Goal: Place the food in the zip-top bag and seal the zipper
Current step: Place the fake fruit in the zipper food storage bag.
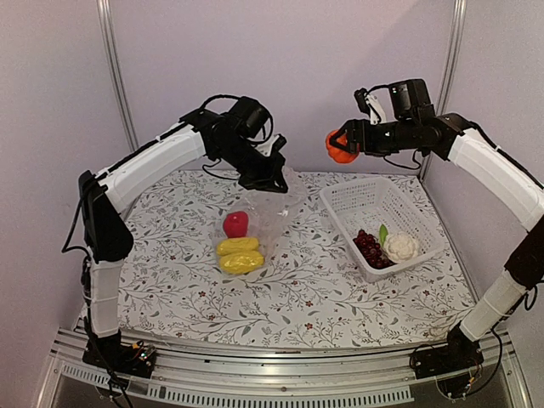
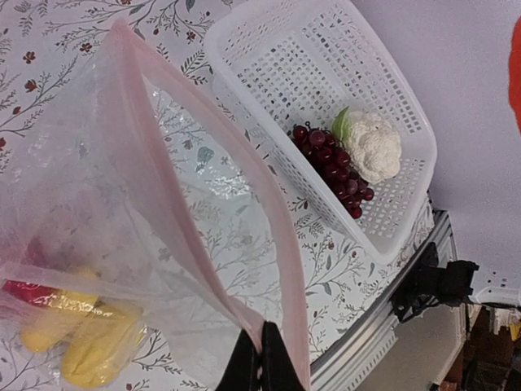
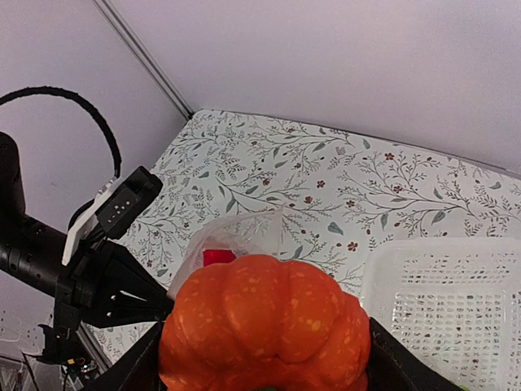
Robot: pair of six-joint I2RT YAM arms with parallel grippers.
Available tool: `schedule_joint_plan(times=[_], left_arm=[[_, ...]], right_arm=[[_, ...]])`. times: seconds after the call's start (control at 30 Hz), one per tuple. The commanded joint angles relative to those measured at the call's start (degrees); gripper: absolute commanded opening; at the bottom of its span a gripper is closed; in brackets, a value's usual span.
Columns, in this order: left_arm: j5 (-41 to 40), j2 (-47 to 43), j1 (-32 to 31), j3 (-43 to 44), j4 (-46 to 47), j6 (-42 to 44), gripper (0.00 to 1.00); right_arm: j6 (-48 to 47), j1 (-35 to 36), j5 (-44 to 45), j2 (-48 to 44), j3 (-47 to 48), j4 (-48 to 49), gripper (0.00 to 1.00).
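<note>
The clear zip-top bag [image 1: 255, 223] stands mid-table, held up at its mouth by my left gripper [image 1: 270, 178], which is shut on the pale pink zipper strip [image 2: 277, 244]. Inside the bag lie two yellow pieces [image 1: 240, 255] and a red pepper [image 1: 235, 223]. My right gripper [image 1: 340, 144] is shut on the orange pumpkin [image 3: 264, 326] and holds it high in the air, to the right of and above the bag mouth. The grape bunch [image 1: 370, 248] and white cauliflower [image 1: 401, 247] lie in the white basket [image 1: 357, 200].
The white perforated basket stands at the right of the flowered tablecloth, close to the bag. A wall and two metal posts stand behind. The table's aluminium front rail [image 2: 391, 326] runs along the near edge.
</note>
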Motion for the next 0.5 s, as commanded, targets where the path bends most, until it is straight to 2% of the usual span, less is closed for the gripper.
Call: schedule_joint_plan(times=[0.0,0.3,0.47], left_arm=[[-1.6,-4.8,-0.8,-1.7,-0.4,0.9,0.00],[-2.8,-9.1,-2.0,-3.1,-1.2,1.0,0.00],[-3.9,-10.8,-2.8,-3.2,-1.7,1.0,0.00]], right_arm=[[3.6,3.2,-5.7,1.1,-0.4,4.0,0.62],[8.1,7.6,-8.3,5.8,0.7,9.7,0.63],[8.2,9.0,-8.7,10.0,4.2,8.8,0.64]])
